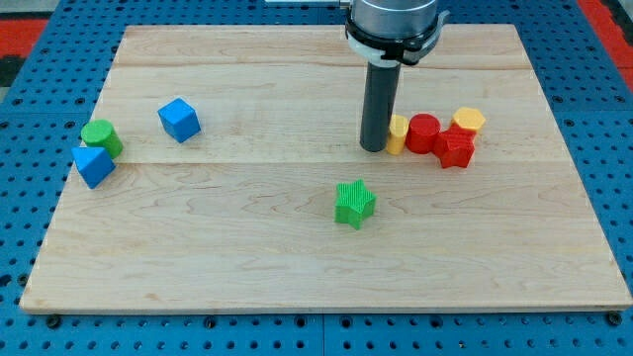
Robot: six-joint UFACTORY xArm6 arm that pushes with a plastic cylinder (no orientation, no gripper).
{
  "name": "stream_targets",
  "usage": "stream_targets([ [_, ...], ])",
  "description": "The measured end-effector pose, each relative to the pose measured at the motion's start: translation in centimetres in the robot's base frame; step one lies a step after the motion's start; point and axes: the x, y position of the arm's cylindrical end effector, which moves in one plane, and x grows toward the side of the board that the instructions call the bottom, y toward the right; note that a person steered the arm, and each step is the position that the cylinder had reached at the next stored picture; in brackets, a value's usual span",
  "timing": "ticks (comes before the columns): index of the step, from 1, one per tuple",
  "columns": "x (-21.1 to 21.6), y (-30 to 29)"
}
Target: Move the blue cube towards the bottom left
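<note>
The blue cube (179, 120) sits in the upper left part of the wooden board (247, 247). My tip (375, 148) is far to its right, near the board's upper middle, touching or almost touching the left side of a yellow block (398, 134). A blue triangular block (93, 165) and a green cylinder (101, 137) lie at the view's left edge of the board, below and left of the cube.
A red cylinder (424, 133), a red star-like block (456, 149) and a yellow hexagonal block (469, 121) cluster right of my tip. A green star (354, 203) lies below my tip. Blue pegboard surrounds the board.
</note>
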Motion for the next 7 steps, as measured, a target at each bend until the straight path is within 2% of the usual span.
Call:
stream_targets([
  [1,2.3,-9.3],
  [2,2.3,-16.0],
  [5,2.8,-16.7],
  [7,8.4,-18.6],
])
